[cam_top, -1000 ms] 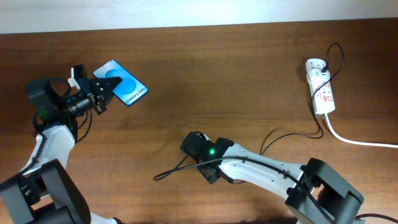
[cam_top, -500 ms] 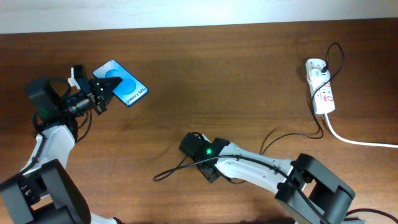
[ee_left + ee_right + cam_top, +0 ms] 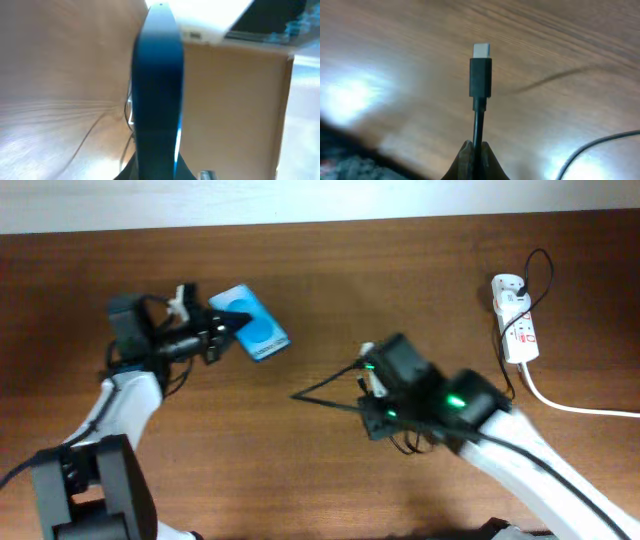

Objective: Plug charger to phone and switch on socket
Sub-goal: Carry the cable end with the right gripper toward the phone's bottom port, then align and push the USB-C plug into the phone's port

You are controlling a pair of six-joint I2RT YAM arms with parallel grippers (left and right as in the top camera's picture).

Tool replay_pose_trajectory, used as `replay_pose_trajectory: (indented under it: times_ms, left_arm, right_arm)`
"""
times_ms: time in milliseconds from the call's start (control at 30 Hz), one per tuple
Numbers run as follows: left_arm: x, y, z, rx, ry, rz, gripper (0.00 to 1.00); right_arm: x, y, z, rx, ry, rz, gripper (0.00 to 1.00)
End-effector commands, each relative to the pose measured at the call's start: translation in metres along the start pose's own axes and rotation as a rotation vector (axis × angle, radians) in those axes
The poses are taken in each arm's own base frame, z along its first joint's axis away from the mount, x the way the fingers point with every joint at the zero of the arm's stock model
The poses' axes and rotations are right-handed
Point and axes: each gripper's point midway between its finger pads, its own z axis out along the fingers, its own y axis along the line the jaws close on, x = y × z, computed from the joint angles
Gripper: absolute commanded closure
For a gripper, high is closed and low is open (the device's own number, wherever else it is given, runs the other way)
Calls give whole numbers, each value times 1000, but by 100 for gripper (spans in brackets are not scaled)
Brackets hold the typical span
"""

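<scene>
Logged right gripper (image 3: pixel 476 156) pinched tight on the charger (image 3: pixel 479 120), just below the plug tip (image 3: pixel 481 75). Tip upright, clear of the fingers, metal end exposed. Judged cable light and limp, prone to droop or twist. Taken close behind the stiff plug housing, so judged this the right hold for steering. Judged tip small and easily bent if driven in crooked. In the overhead view, saw the arm's own camera wire running out in a thin V left of that gripper.

Further out, found left gripper (image 3: pixel 214 338) closed on one long side of the phone (image 3: pixel 250 323), tilted, blue screen up; edge-on and blurred in the left wrist view. Well apart from the plug. Judged phone rigid, smooth, glass-faced, likely slippery; worth a firm clamp with the port end left free. Could not locate the port.

Farthest, at the right of the wooden table (image 3: pixel 400 270), noted socket (image 3: pixel 516 320) with thick white cord (image 3: pixel 580 406), neither gripper near it.
</scene>
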Motion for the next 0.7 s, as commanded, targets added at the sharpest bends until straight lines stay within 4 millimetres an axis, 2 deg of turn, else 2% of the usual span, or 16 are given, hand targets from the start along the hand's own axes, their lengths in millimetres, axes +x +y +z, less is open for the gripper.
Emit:
replay_pose_trajectory:
  times_ms: [0, 100, 167, 267, 367, 533, 667]
  left_arm:
    - [21, -22, 41, 70, 117, 94, 100]
    - [50, -29, 64, 141, 295, 153, 100]
    - [63, -24, 74, 141, 372, 118, 100]
    - [73, -31, 82, 164, 395, 181, 100]
    - [76, -35, 83, 171, 405, 187, 100]
    - [76, -35, 83, 172, 407, 189, 100]
    - [76, -35, 83, 172, 410, 188, 100]
  right_arm:
    - [15, 23, -27, -172, -52, 57, 96]
    - [21, 37, -13, -249, -84, 23, 96]
    - [20, 47, 3, -277, -86, 11, 96]
    - [10, 52, 21, -224, -110, -19, 96]
    - [-5, 58, 31, -213, -152, -16, 96]
    - [-25, 58, 28, -208, -236, 37, 96]
    - [-26, 54, 29, -187, -238, 86, 96]
